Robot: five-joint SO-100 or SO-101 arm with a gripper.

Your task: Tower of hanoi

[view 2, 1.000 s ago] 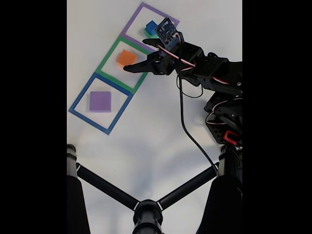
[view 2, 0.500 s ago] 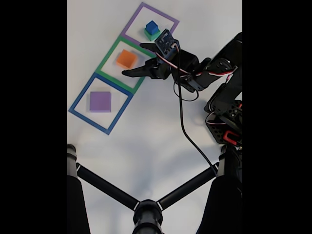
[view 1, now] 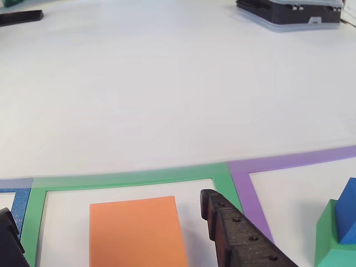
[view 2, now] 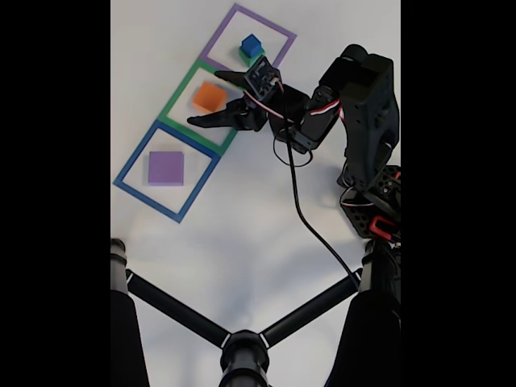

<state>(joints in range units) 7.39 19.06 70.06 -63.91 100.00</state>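
In the fixed view, the square matte purple foam block lay well left of the black two-finger gripper, untouched. Over the last second the arm had swung forward, so its open, empty fingers now flanked the square orange foam block, apparently readying a grasp. Right of them, the small blue foam block sat on the green foam block.
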